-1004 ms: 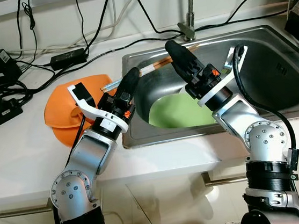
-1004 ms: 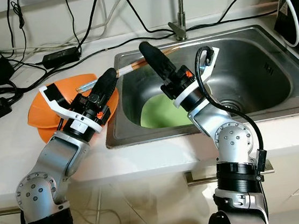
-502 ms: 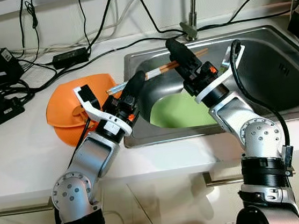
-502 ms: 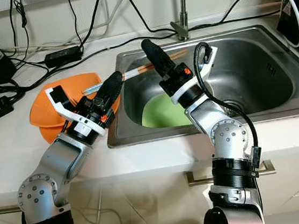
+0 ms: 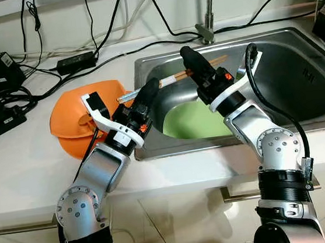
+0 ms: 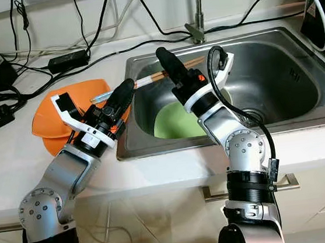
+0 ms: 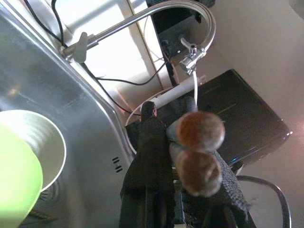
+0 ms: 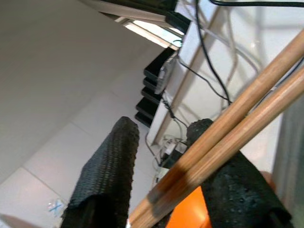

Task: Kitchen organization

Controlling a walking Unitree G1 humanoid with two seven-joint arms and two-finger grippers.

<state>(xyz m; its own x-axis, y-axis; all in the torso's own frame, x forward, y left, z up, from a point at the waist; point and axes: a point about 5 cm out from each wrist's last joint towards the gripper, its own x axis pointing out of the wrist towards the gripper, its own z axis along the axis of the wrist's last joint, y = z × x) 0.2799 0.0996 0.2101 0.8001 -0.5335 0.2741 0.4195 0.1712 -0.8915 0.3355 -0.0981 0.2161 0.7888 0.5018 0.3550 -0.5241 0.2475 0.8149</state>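
**Passing the chopsticks over the sink**

You are holding a pair of chopsticks over the back-left corner of the sink. They stretch from the left gripper to the right gripper. The left gripper's fingers are pressed onto the chopsticks near their pale end. The sticks lie against one finger of the right gripper, whose fingers are spread apart.

To do this step well, I think you should keep the left gripper tight until the right one has closed on both sticks. Close slowly, so that the two sticks stay side by side and neither one slips into the sink.

A green plate leans against the front wall of the sink. An orange plate sits on the counter, near the sink's left rim.

The right wrist view shows the sticks resting on just one black finger, with a gap to the other finger. The left wrist view shows the two round stick ends and a white bowl in the sink beside the green plate.
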